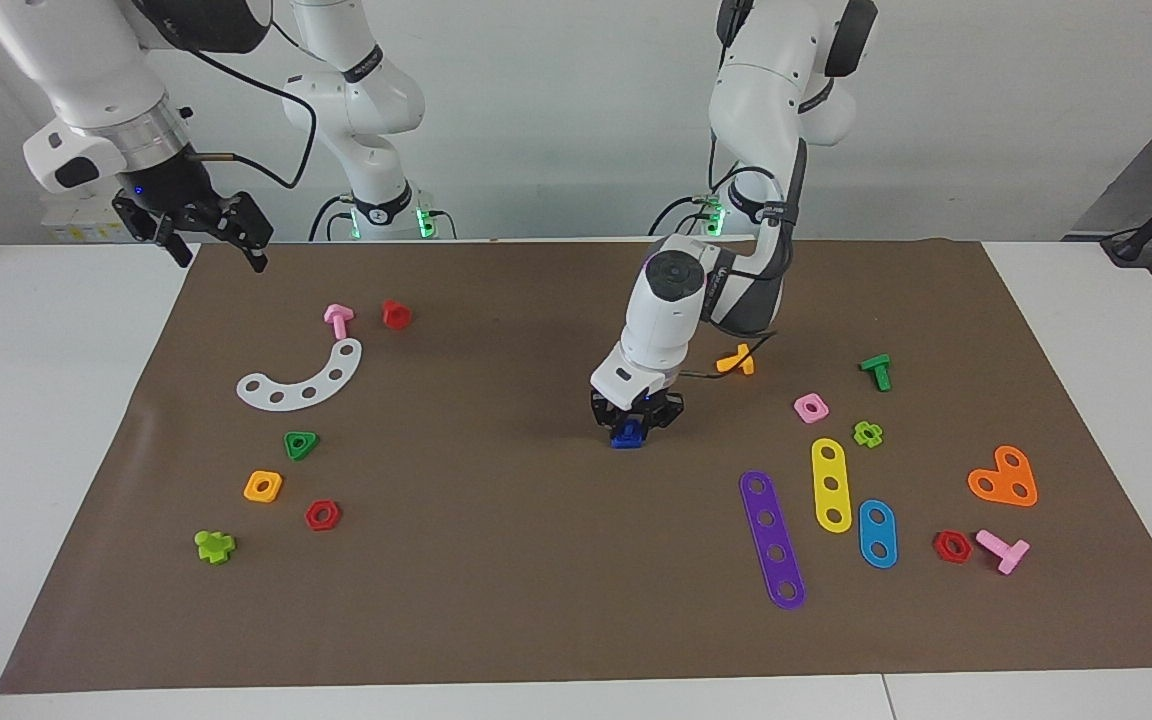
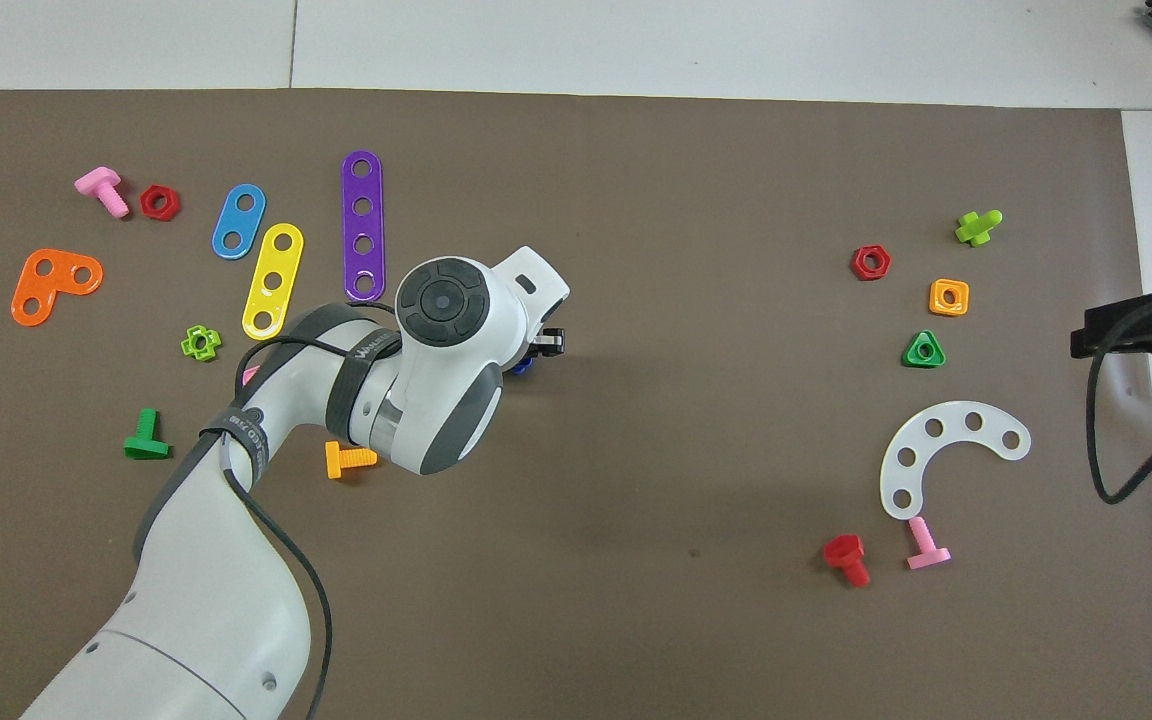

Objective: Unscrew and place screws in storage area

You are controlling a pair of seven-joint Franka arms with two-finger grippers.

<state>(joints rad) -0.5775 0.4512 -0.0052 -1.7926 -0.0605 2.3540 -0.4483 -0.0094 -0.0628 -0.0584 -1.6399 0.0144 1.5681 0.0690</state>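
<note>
The royal-blue screw [image 1: 627,437] stands on the brown mat [image 1: 496,560] near its middle. My left gripper [image 1: 634,424] points straight down on it, with its fingers closed around the blue piece at mat level. In the overhead view the left wrist covers the gripper, and only a sliver of the blue screw [image 2: 522,367] shows at its edge. I cannot tell whether bolt and nut are joined. My right gripper [image 1: 216,245] hangs open and empty in the air over the middle of the mat's edge at the right arm's end. It also shows in the overhead view [image 2: 1131,335]. The right arm waits.
Toward the right arm's end lie a white curved strip [image 1: 301,380], a pink bolt [image 1: 338,320], a red bolt [image 1: 396,314], a green triangular nut [image 1: 300,444] and other nuts. Toward the left arm's end lie purple [image 1: 772,540], yellow [image 1: 831,484] and light-blue [image 1: 877,533] strips and an orange bolt [image 1: 736,360].
</note>
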